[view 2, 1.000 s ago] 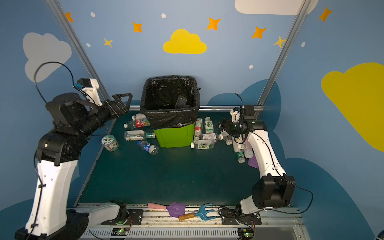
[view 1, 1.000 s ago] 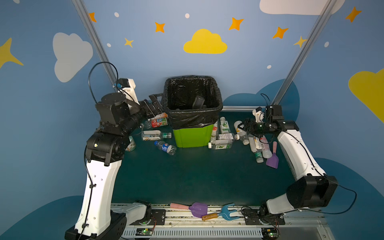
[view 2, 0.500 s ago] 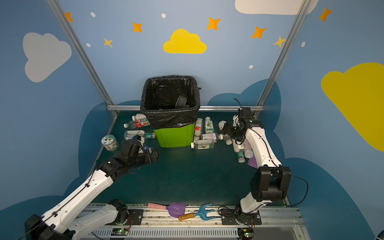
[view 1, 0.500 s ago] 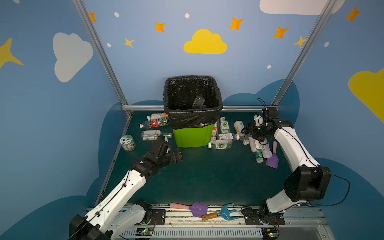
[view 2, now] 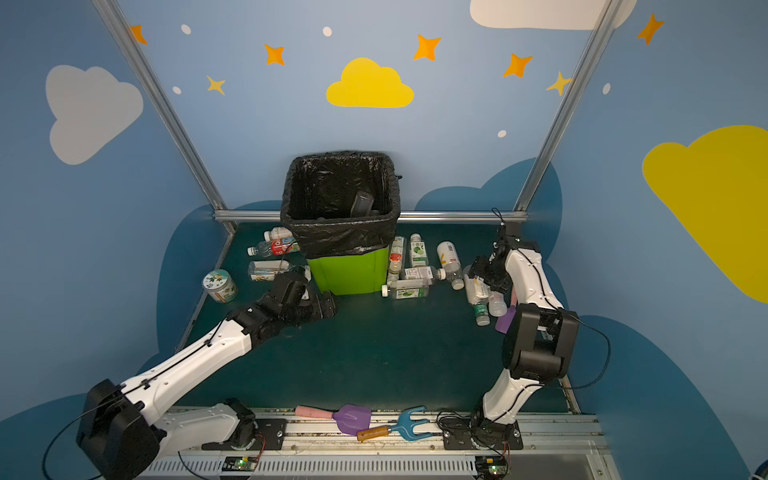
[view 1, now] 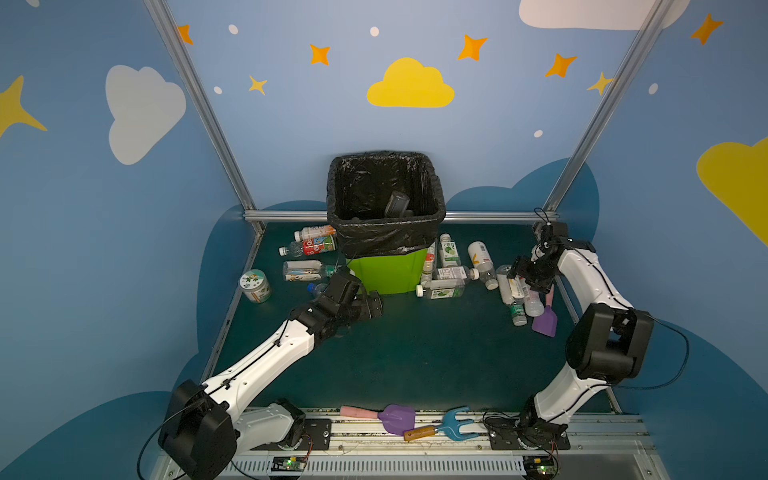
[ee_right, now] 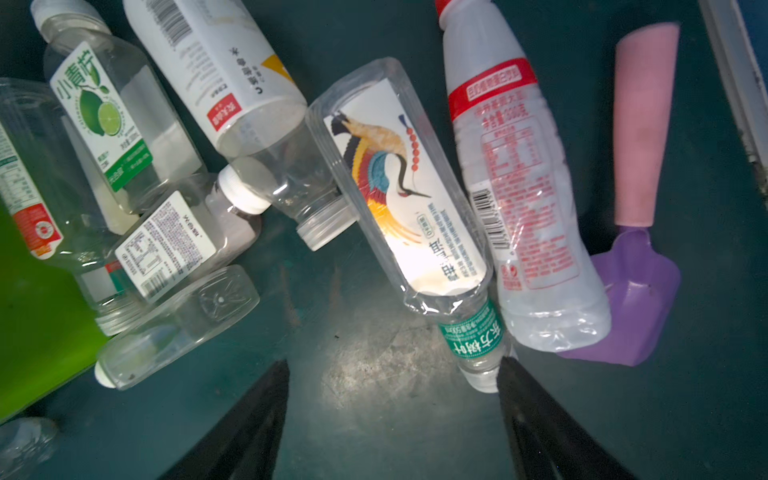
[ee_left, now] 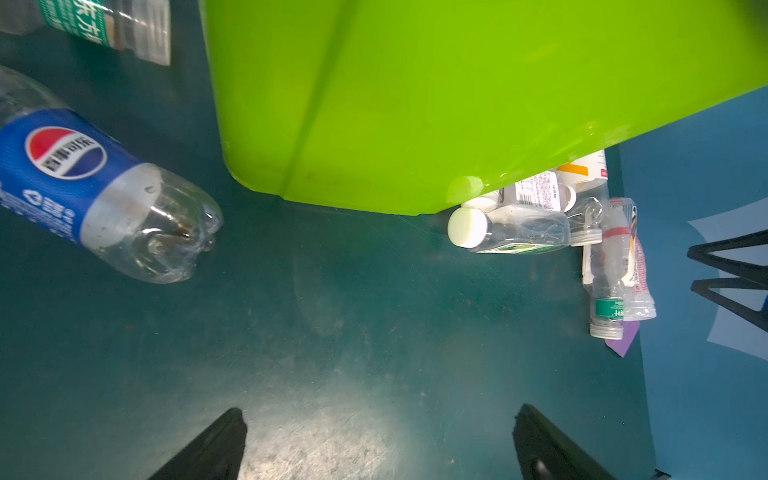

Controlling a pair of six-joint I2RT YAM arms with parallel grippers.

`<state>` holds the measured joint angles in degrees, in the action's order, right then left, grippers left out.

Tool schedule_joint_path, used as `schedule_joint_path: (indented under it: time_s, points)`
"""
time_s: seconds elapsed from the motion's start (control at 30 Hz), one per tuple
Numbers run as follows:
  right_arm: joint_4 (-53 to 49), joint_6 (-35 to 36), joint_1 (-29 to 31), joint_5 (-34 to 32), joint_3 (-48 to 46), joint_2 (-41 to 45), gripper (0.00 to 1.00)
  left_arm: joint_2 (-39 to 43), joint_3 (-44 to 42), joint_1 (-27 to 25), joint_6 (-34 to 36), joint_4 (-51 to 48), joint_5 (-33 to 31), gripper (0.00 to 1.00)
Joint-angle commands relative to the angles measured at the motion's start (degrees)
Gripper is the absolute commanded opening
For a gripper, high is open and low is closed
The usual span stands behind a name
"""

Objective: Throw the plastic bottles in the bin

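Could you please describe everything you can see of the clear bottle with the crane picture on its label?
The clear, square-sided plastic bottle with a colourful crane on its white label looks empty. A green printed band wraps its neck, ending in a pale cap. It lies on its side on the dark green tabletop, cap end close by the open right tool; contact cannot be told. A milky bottle with a red-and-white label lies alongside, seemingly touching.

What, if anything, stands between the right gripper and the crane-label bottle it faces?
Nothing visible does. The right gripper, jaws open, is over bare mat, and the crane-label bottle has its capped neck right by one jaw. A red-label bottle lies close alongside and could crowd a grasp.
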<state>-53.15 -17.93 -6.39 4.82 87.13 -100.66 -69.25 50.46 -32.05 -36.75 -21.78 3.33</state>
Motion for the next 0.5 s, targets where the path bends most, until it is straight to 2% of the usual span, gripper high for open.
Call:
schedule_joint_path:
  time_s: [0.0, 0.1, 0.47]
  points:
    - [-1.35, 1.11, -1.17, -2.54, 3.55, -2.16, 0.78, -1.09, 1.14, -0.10, 0.04, 0.69, 1.19, 1.00]
    - [-2.17, 1.37, -3.00, -3.55, 6.18, -4.31, 0.71, -1.10, 1.16, -0.12, 0.43, 0.38, 1.20, 1.00]
    - [-8.19, 3.01, -7.38, -7.04, 15.73, -14.68, 0.64, -0.33, 0.45, 0.10, 0.72, -2.22, -0.74, 1.00]
